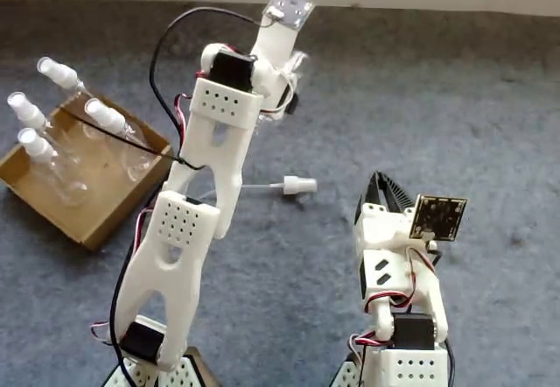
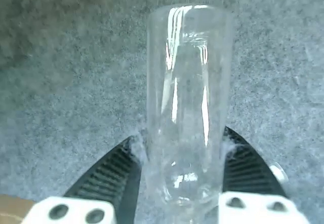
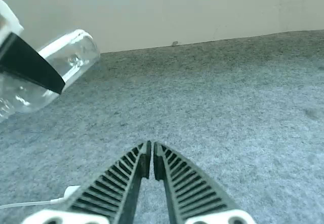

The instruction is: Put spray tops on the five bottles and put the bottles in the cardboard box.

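Left gripper (image 2: 182,148) closed on a clear, smooth, cylindrical bottle (image 2: 185,82), gripped between ribbed black fingers (image 2: 114,168) above the grey fibrous carpet (image 2: 61,82). Right gripper (image 3: 151,150) fully shut, nothing held, low over the carpet. Loose white spray top (image 1: 299,185) with thin dip tube lying between the arms, near the right gripper's tip. Four topped bottles (image 1: 105,120) lying in the cardboard box (image 1: 83,225), well apart from both grippers.

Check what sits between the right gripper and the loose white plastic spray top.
Nothing; high view shows bare grey carpet between right gripper and spray top.
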You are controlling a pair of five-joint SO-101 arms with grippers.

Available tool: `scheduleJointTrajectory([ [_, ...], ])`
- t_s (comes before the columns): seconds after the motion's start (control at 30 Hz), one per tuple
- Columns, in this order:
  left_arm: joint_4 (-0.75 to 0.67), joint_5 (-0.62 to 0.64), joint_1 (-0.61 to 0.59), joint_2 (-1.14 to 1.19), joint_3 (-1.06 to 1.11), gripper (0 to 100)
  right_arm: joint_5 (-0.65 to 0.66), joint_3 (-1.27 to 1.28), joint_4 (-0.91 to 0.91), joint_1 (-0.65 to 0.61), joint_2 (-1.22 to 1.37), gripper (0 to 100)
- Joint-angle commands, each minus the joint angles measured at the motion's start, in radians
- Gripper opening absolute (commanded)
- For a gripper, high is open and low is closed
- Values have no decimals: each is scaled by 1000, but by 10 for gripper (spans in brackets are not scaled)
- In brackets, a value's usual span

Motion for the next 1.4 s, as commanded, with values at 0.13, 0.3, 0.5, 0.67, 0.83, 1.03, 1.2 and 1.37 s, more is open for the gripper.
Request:
scheduleJointTrajectory([
  [0.13,9,-58,58,-334,329,18,0,111,-25,-10,-13,15],
  [0.3,6,-120,51,-530,622,19,0,111,-25,-10,-13,15],
  [0.5,5,-367,47,-719,937,21,0,111,-25,-10,-13,15],
  [0.67,5,-497,45,-839,1198,21,0,111,-25,-10,-13,15],
  [0.83,3,-675,35,-911,1389,19,0,111,-25,-10,-13,15],
  [1.03,-103,-801,-36,-923,1552,18,0,111,-25,-10,-13,15],
  [1.2,-255,-936,-77,-924,1713,18,0,111,-25,-10,-13,15],
  [1.37,-413,-1094,-79,-917,1845,18,0,111,-25,-10,-13,15],
])
